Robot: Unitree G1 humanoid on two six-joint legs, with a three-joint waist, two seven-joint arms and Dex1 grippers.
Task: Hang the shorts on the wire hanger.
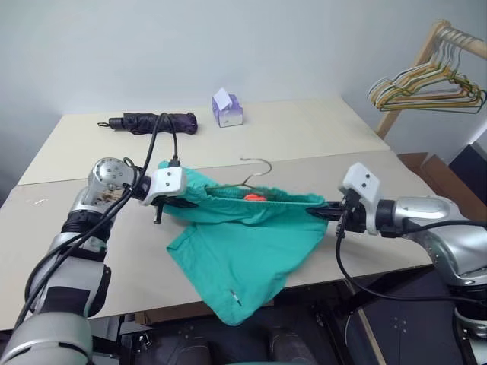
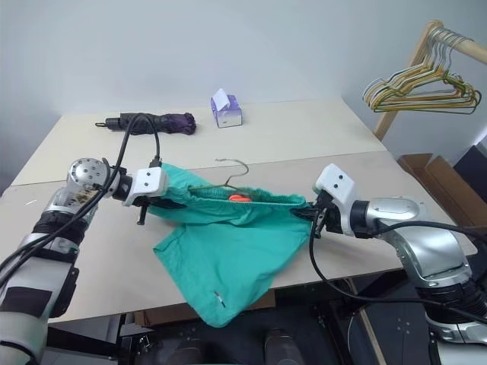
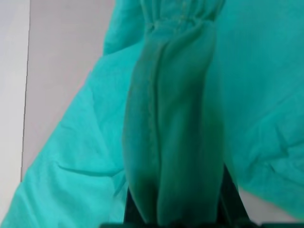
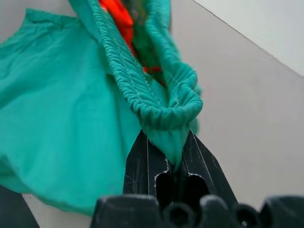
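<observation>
The left gripper (image 1: 176,202) is clamped tight on the left end of the shorts' (image 1: 243,258) waistband, cloth bunched between its black fingers (image 3: 228,199). The right gripper (image 1: 329,211) pinches the right end of the same gathered waistband, its fingers (image 4: 142,166) closed on a fold. Between the two, the waistband is stretched in a line above the table (image 1: 319,137), and the rest of the shorts drapes down over the near edge. The hanger (image 1: 255,176) sits inside the waistband opening, its hook rising above the cloth and its lower part hidden by it. An orange-red tag (image 1: 255,198) shows inside the waistband; no writing on it can be read. Far across the table lie a folded dark umbrella (image 1: 152,122) on the left and a purple tissue box (image 1: 227,110) near the middle, both well apart from the shorts. Far right, a bunch of hangers (image 1: 426,87) hangs from a wooden rack (image 1: 415,72).
</observation>
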